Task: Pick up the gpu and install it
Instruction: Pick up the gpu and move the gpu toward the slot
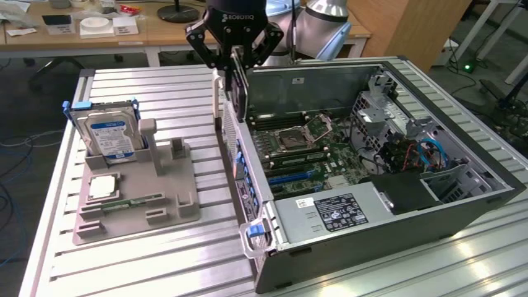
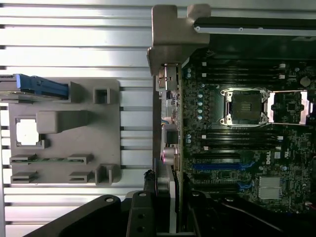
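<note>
Hanging edge-down in the clamped black gripper (image 1: 237, 62), the thin dark gpu card (image 1: 239, 93) was held over the wall of the grey metal computer case (image 1: 396, 235), where its silver bracket (image 1: 217, 93) could be snagged and the blue slot (image 1: 289, 176) beyond missed.

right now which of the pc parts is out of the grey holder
The gpu, in the gripper by the case; hard drive, cpu and memory stick sit in the holder.

Grey holder tray (image 1: 161, 179) on ribbed metal table (image 1: 148, 263). Hard drive (image 1: 108, 133) with blue-white label stands upright in the tray; square processor chip (image 1: 102, 186) lies flat, narrow green memory stick (image 1: 132, 202) just beside it. Cluttered wooden desk (image 1: 74, 40) behind.
</note>
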